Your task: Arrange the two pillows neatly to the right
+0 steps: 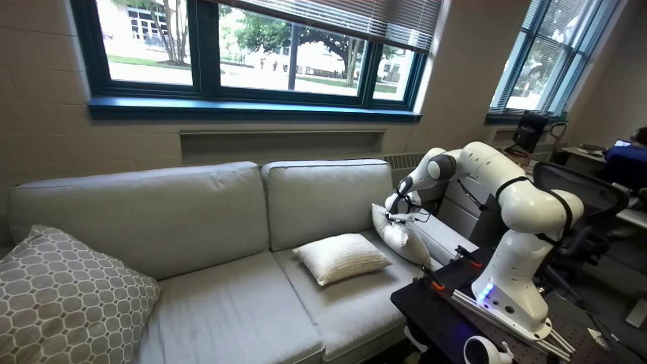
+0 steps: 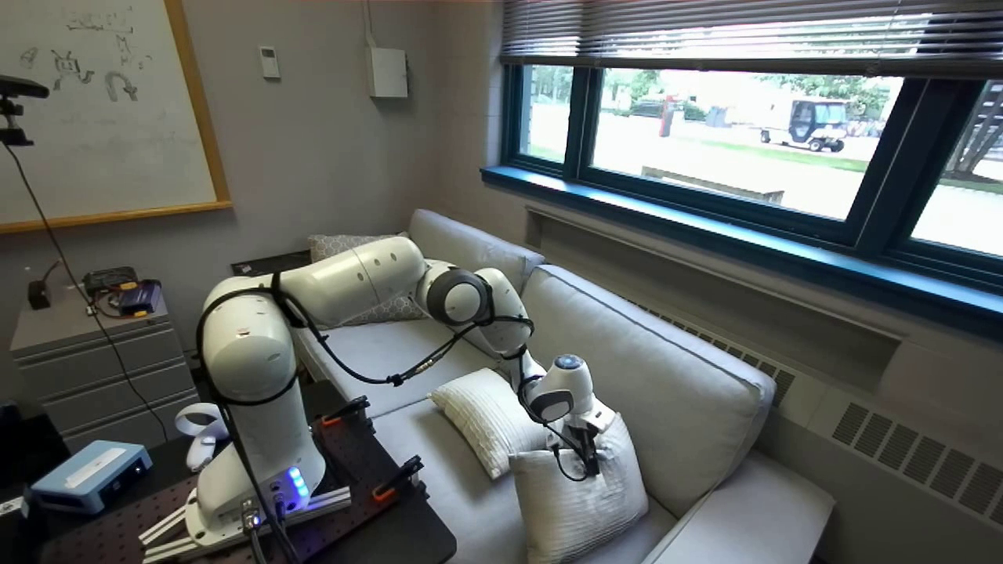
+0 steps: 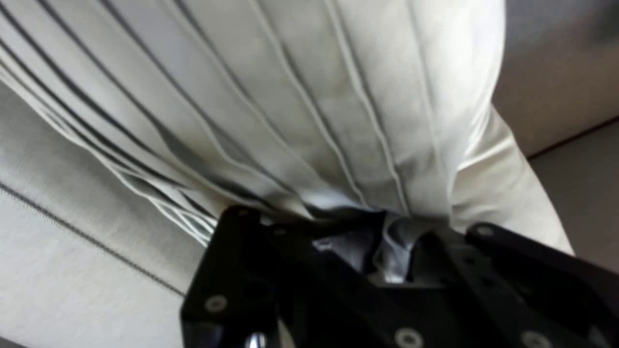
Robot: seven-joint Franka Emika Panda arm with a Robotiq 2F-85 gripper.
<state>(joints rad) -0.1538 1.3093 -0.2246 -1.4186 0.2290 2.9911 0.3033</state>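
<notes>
Two cream pillows are on the right-hand sofa seat, as seen in an exterior view. The flat pillow (image 1: 343, 259) lies on the seat cushion and also shows in an exterior view (image 2: 487, 419). Close to the armrest, the tilted pillow (image 1: 407, 243) leans on its edge; its ribbed face (image 3: 290, 106) fills much of the wrist view. My gripper (image 2: 588, 460) points down at the upper part of that tilted pillow. In the wrist view, a fold of its fabric is pinched between the dark fingers, so the gripper is shut on it. The fingertips are partly hidden by cloth.
The sofa's backrest (image 1: 328, 199) rises behind both pillows, and the armrest (image 2: 752, 509) bounds the seat end. A lattice-patterned cushion (image 1: 71, 298) sits at the far sofa end. The black robot table (image 1: 429, 303) with its clamps stands close against the sofa front.
</notes>
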